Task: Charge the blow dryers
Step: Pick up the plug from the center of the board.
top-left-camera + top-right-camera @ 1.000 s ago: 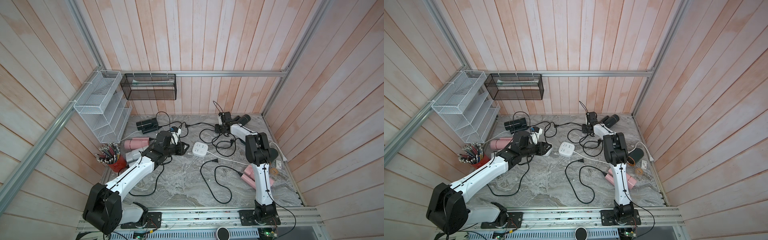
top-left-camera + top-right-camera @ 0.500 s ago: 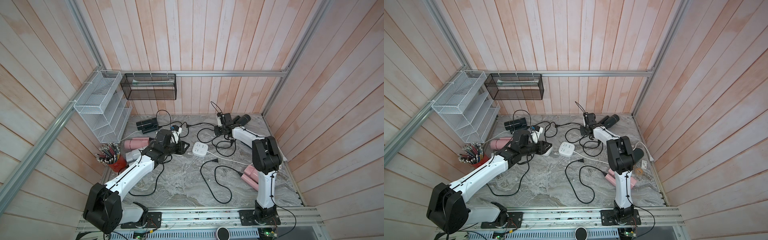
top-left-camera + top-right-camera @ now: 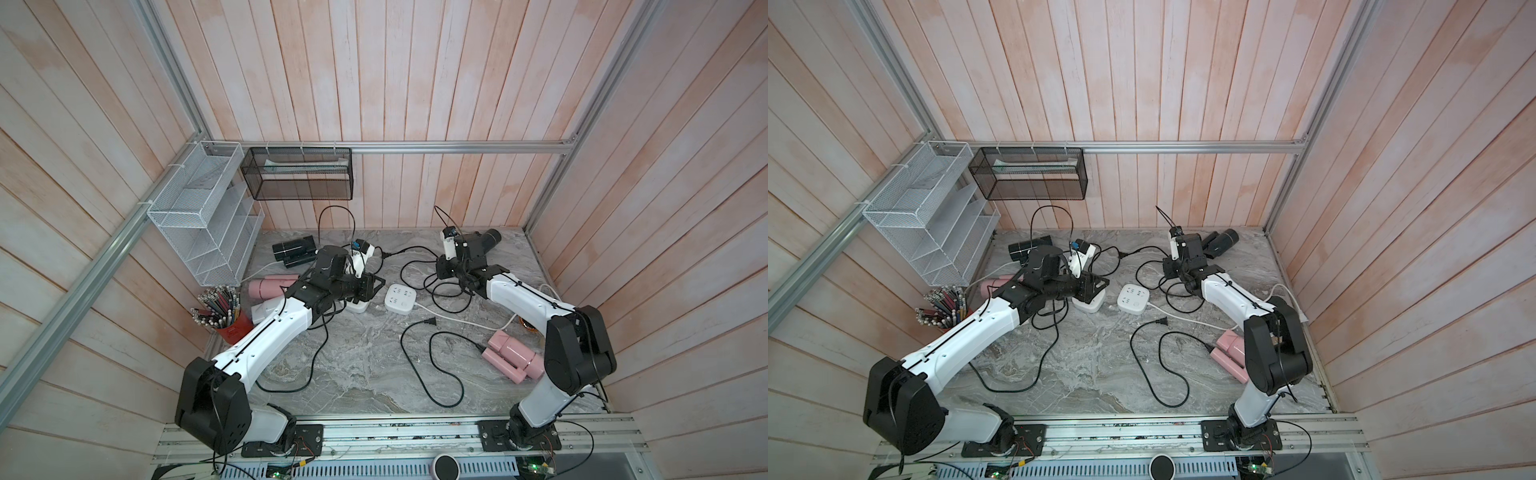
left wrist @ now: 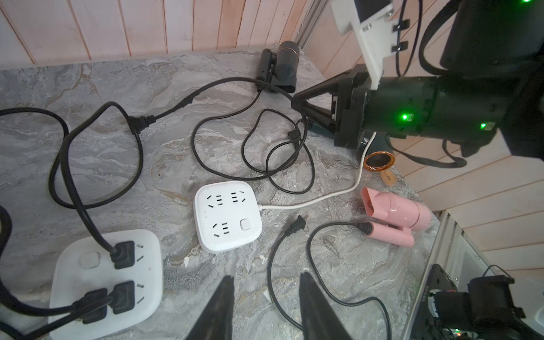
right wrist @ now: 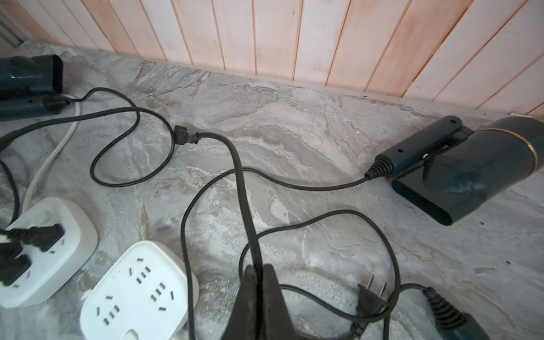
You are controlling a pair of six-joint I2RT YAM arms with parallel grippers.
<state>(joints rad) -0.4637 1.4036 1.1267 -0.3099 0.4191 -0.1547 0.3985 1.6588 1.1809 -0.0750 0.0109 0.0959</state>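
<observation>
Clamped in the right gripper (image 5: 256, 269): a black cord (image 5: 240, 179), near the counter's (image 3: 365, 374) back edge, by a dark dryer (image 3: 489, 240). Spread apart and empty: the left gripper (image 4: 266, 276), beside a white strip (image 4: 228, 216). Elsewhere: pink dryer (image 3: 505, 353) at the right edge; black dryer (image 3: 293, 249) in the back left corner; grey dryer (image 3: 265, 309) at the left edge.

A red pencil cup (image 3: 235, 331) stands beside the white wire rack (image 3: 199, 224), near a black mesh basket (image 3: 297, 180).
</observation>
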